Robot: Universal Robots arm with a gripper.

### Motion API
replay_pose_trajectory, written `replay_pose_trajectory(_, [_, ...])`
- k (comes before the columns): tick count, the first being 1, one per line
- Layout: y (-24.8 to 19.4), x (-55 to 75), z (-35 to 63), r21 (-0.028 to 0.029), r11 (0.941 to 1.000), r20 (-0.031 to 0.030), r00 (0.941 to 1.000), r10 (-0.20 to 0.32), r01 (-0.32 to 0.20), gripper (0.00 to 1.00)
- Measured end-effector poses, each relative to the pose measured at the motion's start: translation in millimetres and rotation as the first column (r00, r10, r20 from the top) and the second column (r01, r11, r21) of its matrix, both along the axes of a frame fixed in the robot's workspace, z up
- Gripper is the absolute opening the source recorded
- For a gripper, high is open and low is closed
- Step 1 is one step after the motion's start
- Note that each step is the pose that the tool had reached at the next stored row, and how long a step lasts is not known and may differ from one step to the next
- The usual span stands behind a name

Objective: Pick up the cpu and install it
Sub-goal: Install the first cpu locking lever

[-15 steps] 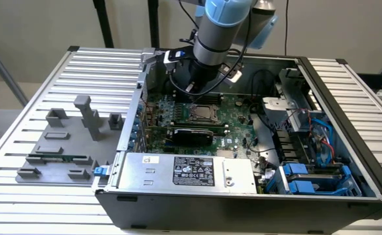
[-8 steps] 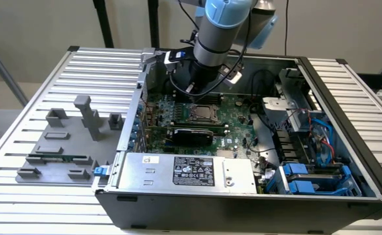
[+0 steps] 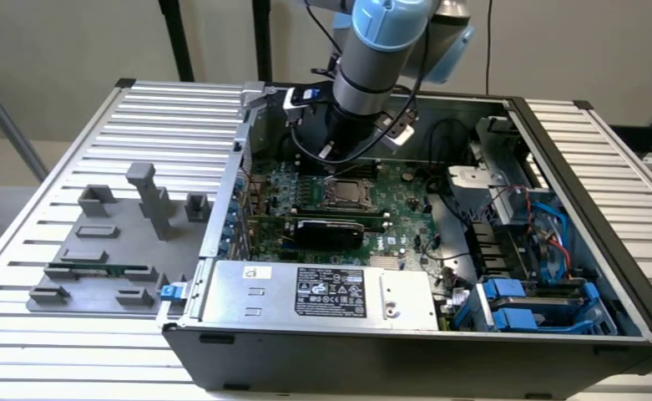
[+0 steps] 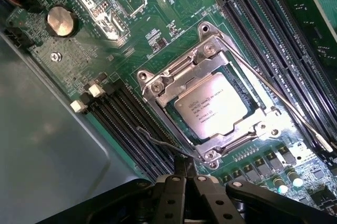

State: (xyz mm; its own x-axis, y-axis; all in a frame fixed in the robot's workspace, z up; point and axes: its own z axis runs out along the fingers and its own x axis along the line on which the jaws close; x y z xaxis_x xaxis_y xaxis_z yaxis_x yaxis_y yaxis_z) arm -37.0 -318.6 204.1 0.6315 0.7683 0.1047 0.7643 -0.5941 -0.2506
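Ribbed metal worktop (image 3: pixel 169 109) carries an open PC case (image 3: pixel 415 355), with the arm (image 3: pixel 376 50) reaching down into it over the motherboard (image 3: pixel 409 196). Status: the cpu (image 4: pixel 218 110) is sitting in the socket, flat and square to it, silver top up. The metal socket frame (image 4: pixel 158 84) surrounds its rim on all sides. In the exterior view the socket sits mid-board, right under the arm. The hand (image 4: pixel 180 164) hangs just off one corner of the socket, clear of the cpu. It looks pressed together with nothing pinched in it. So pick and place both read as done. The open item is retention. A thin retention lever (image 4: pixel 274 95) runs along the socket's side next to the memory slots (image 4: pixel 263 29). From this angle I can see it is not hooked under its tab, so lock-down is not done. On the exterior view's left, a grey fixture tray (image 3: pixel 92 251) sits on the worktop with a green memory stick (image 3: pixel 98 269) in it, well apart from the arm. The power-supply box (image 3: pixel 315 292) sits at the near edge of the case.
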Motion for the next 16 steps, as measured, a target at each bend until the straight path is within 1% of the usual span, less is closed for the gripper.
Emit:
replay_pose_trajectory(2, [0.2,1.5,-0.4,-0.0011,1.0,0.0001,1.0,-0.005,0.005,0.11])
replay_pose_trajectory(4, [0.3,3.1,-0.8,-0.0034,0.9999,0.0001,0.9999,-0.01,0.01,0.11])
replay_pose_trajectory(9, [0.3,7.1,-1.5,-0.0133,0.9998,-0.0019,0.9999,-0.013,0.013,0.11])
replay_pose_trajectory(16, [0.9,11.5,-4.1,-0.0266,0.9995,-0.002,0.9999,-0.015,0.015,0.11])
